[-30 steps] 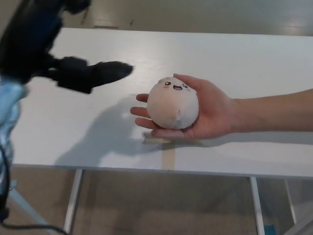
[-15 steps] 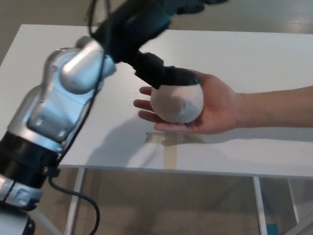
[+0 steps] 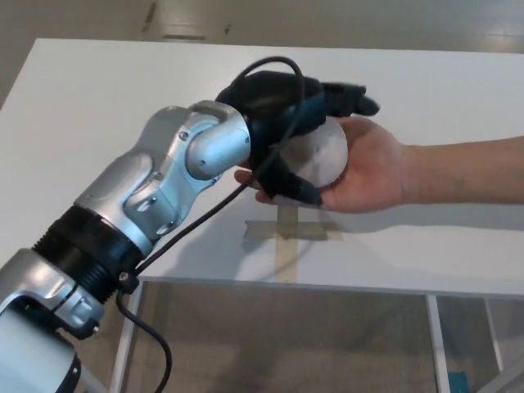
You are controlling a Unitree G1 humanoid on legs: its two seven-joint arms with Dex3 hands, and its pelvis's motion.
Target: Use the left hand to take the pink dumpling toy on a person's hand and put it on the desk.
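The black fingers [image 3: 344,98] of the left hand [image 3: 286,123] are open over and under the pink dumpling toy [image 3: 321,151], not yet gripping it. Beneath the fingers, the toy is cradled in a person's hand [image 3: 372,168], above the white desk [image 3: 98,106].

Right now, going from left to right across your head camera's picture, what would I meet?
Silver left arm → black left hand, fingers open around the pink dumpling toy → person's hand → person's forearm, all above the white desk.
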